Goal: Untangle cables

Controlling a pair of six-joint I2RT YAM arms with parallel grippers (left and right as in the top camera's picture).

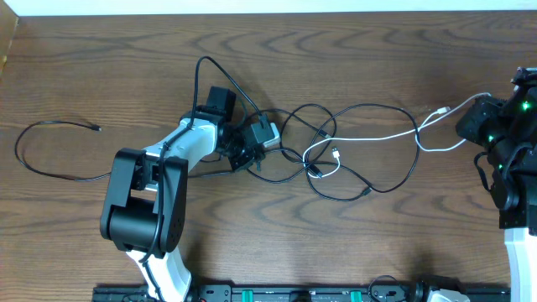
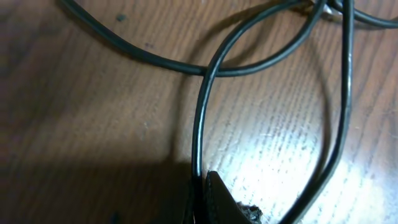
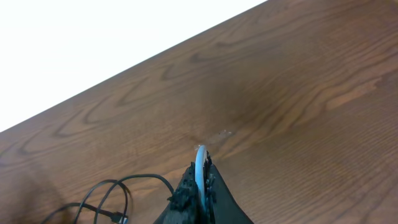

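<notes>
black cord (image 2: 199, 115) disappearing into edge-cropped left pincer (image 2: 204, 186), white cord (image 3: 199, 158) partly hidden in right pincer (image 3: 201, 177)

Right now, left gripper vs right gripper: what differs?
Left gripper is in the tangle; right gripper is off to its right. Left fingers are shut on a black cable; right fingers on the white cable. The black cable crosses a second black cable just ahead of the left fingers; nothing crosses the white cable at the right fingers. Shared: both pinch a thin cable.
</notes>
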